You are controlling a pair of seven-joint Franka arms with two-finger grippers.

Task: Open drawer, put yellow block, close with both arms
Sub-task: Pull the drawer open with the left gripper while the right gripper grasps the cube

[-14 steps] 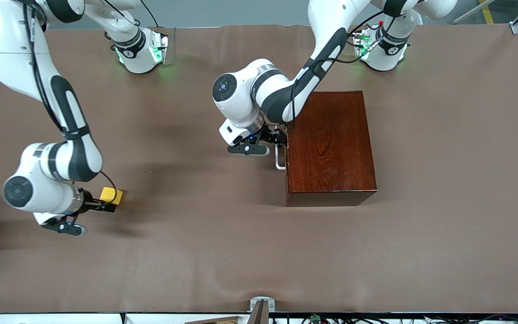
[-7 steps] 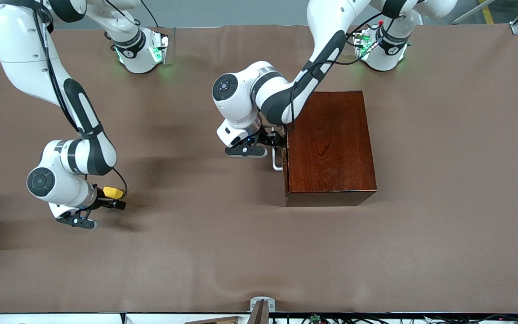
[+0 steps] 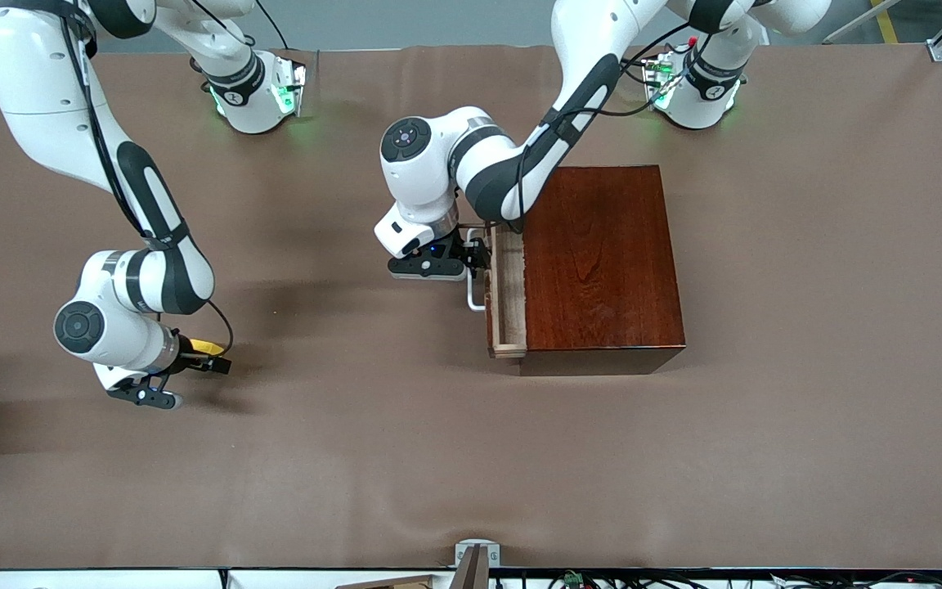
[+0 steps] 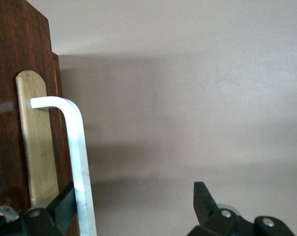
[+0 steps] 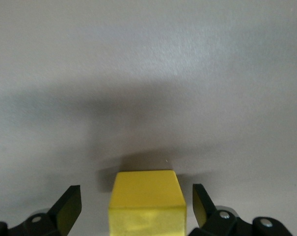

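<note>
You have bare table around the dark box. Its drawer stands partly out toward the right arm's end. Your left gripper is at the white handle, jaws spread wide, the bar just inside one finger. Your right gripper is low near its own end, fingers wide apart, the yellow block between them with a gap on each side.

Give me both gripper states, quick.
Left gripper: open, one finger hooked against the drawer's white handle.
Right gripper: open, fingers straddling the yellow block, not gripping it.
</note>
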